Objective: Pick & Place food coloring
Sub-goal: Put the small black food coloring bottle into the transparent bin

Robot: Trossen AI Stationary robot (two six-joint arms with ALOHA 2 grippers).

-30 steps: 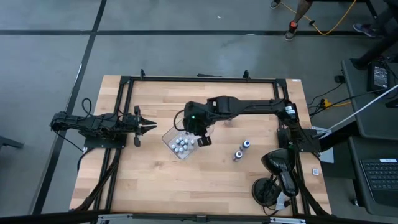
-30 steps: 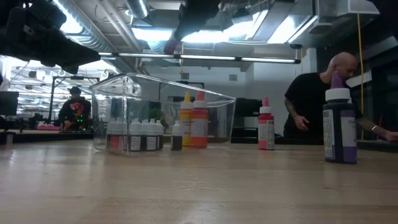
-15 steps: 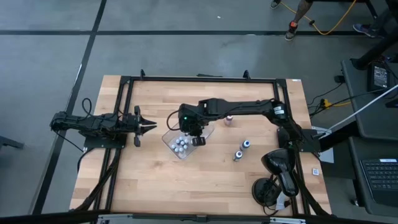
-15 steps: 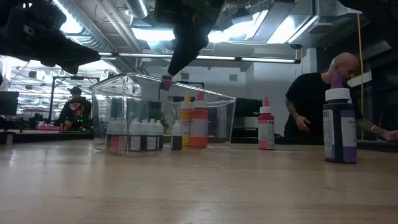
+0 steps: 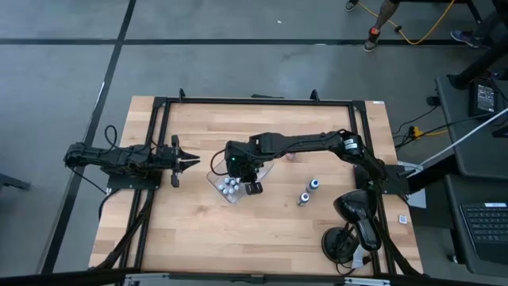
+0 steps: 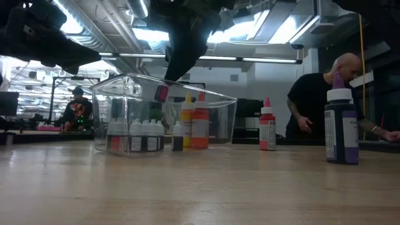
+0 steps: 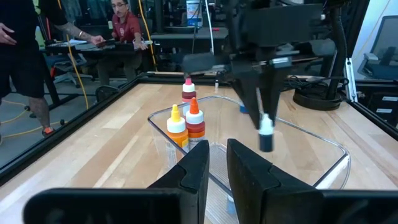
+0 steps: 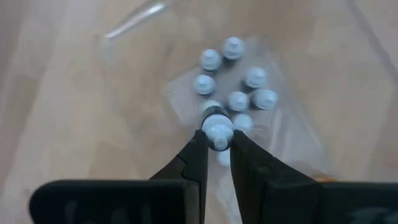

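Observation:
My right gripper point(image 8: 217, 134) hangs over the clear tray point(image 5: 216, 174), shut on a tiny white-capped food coloring bottle point(image 7: 265, 134). In the low view that bottle point(image 6: 161, 94) is about level with the tray's rim point(image 6: 125, 76). Several white-capped bottles point(image 8: 239, 99) stand on the tray floor below it. A yellow bottle point(image 7: 176, 124) and an orange bottle point(image 7: 194, 117) stand at the tray's end. My left gripper point(image 5: 193, 161) waits shut at the table's left, pointing at the tray. My right gripper holds the tiny bottle by its white cap point(image 8: 217, 127), pinched between the two fingers point(image 7: 253, 102). The fingers come from above, pointing down. The bottle hangs upright below them, lifted clear over the tray's other bottles.
A red bottle point(image 5: 292, 155) stands alone on the wood beyond the tray. Two blue-purple bottles point(image 5: 314, 184) point(image 5: 304, 198) stand toward the table's right. A black frame point(image 5: 254, 100) edges the table. People point(image 6: 315, 103) are in the room behind.
My right gripper has moved toward the table's left, over the tray, and come down. It has stayed shut on the bottle, which has dropped from well above the tray to about rim level.

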